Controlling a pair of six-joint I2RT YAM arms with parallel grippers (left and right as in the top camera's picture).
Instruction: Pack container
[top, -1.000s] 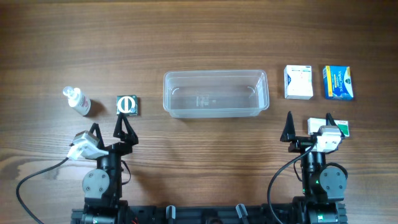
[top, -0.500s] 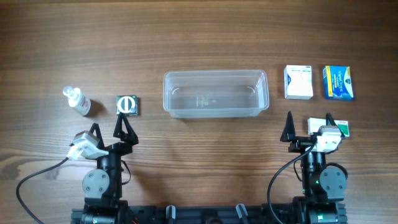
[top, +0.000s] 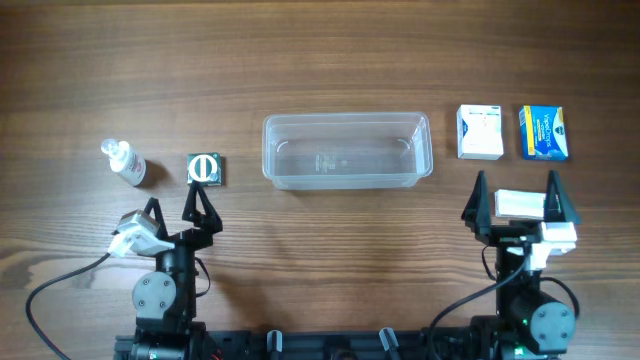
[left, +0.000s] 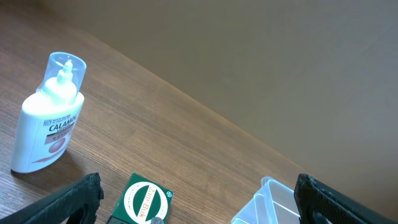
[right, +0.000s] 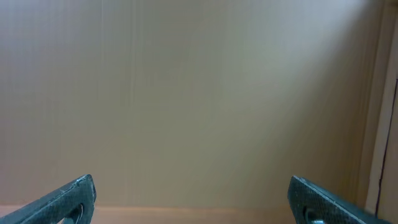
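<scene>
container (top: 300, 160) empty, mid-bench | right jaws have shifted rightward in the last second, now spread apart either side of white box (top: 520, 202) in the overhead view | left jaws apart, unmoved, near green box (top: 204, 168) | judged: first pick being lined up, nothing packed

The left pincer (top: 176, 200) is spread wide, its two dark fingers splayed in a V. The left arm (top: 160, 293) is folded low straight behind it, with a white wrist housing (top: 130, 233) behind and to the pincer's left. In the left wrist view only the fingertips (left: 71, 200) show, in the bottom corners. The right pincer (top: 517, 190) gapes just as wide, its fingers nearly parallel and the right arm (top: 533, 318) directly behind. In the right wrist view its fingertips (right: 62, 200) sit in the bottom corners.
</scene>
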